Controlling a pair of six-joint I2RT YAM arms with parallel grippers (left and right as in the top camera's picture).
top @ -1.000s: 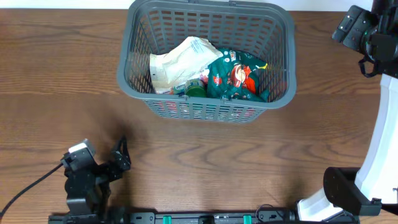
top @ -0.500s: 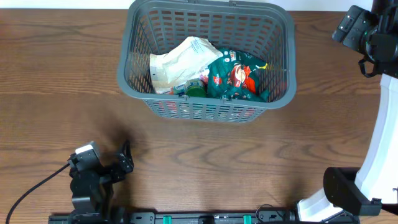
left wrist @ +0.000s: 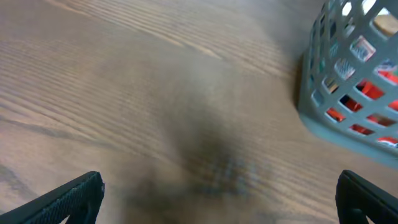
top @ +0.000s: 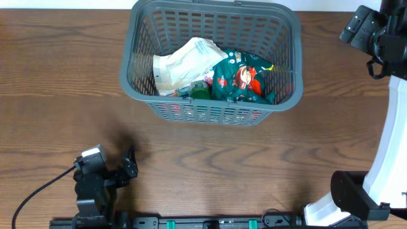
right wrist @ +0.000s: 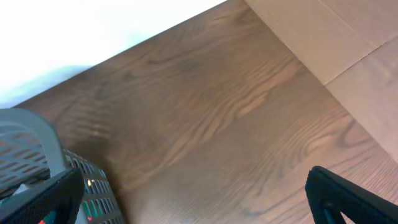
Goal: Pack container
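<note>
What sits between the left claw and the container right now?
Only bare wooden table. The overhead view shows nothing on the stretch from the left claw to the container, and the left wrist view agrees.

The tabletop (top: pixel 267 159) is brown wood-grain, smooth, with a low satin sheen; the container (top: pixel 210 114) is grey moulded plastic, matt, its lattice walls and thick rim smooth; inside it a pale bag (top: pixel 181 63) is dull and heavily creased, paper or film, which cannot be told; a green packet (top: pixel 241 79) with red print is glossy film that catches the light; the left tool (left wrist: pixel 221 208) and the right tool (right wrist: pixel 196 208) show black fingertips (left wrist: pixel 71 198), matt and finely textured, plastic by the look; the right arm's casing (top: pixel 391 146) is white, smooth and faintly glossy; a tan panel (right wrist: pixel 336 37) beyond the tabletop's edge is matt, its material unclear.
</note>
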